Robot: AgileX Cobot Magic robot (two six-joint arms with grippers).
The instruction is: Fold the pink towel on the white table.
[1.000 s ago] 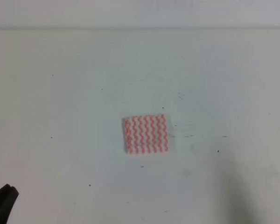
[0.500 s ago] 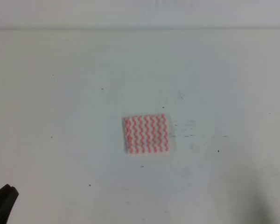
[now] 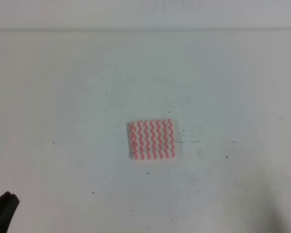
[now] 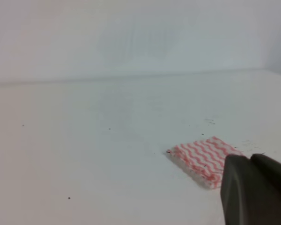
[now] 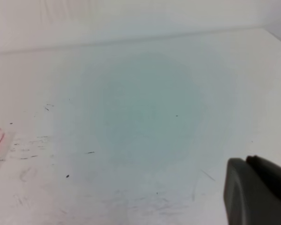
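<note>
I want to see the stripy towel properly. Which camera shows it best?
The exterior high view: the whole pink towel lies in the middle, nothing hiding it. The left wrist view shows it slanted, a corner behind the pincer. The right wrist view catches only a sliver.

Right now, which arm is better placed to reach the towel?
Left, probably: its wrist view shows most of the towel just beyond the left gripper; the right wrist view catches only its edge, far from the right gripper.
</note>
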